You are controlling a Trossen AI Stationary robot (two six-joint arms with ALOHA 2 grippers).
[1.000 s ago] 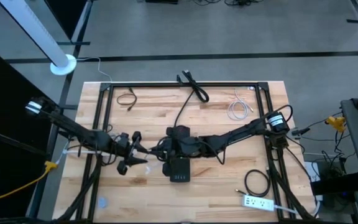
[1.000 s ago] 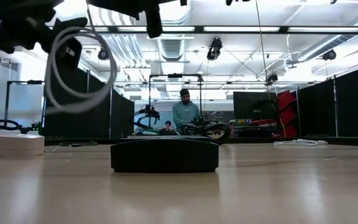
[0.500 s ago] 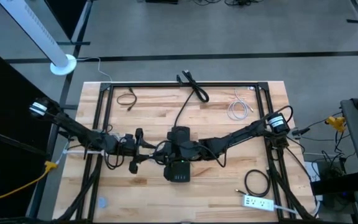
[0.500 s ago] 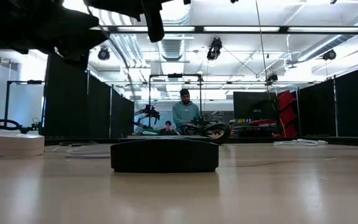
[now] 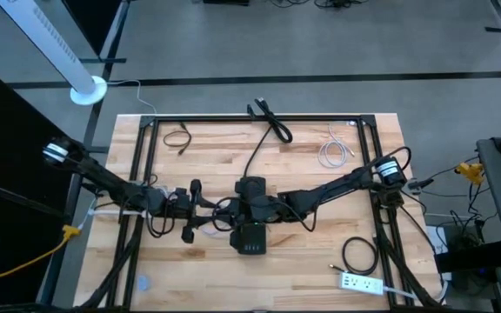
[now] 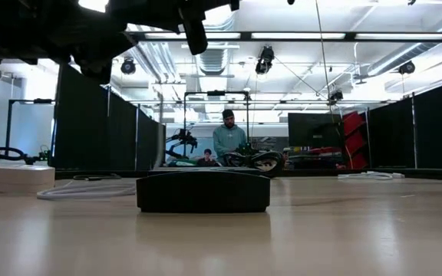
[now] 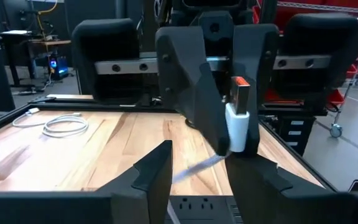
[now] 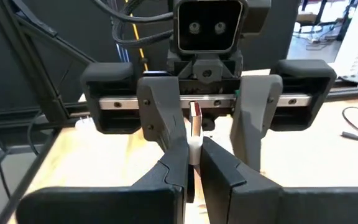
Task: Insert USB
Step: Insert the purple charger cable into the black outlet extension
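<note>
Wooden table (image 5: 207, 269) under bright, black-curtained workshop

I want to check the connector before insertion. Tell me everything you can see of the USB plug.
The USB plug has a white, plastic-looking body and a metal tip with a red insert. The right gripper pinches the body, with the tip sticking out past its fingertips. A white cable trails from the body. The plug is held off the table.
</note>
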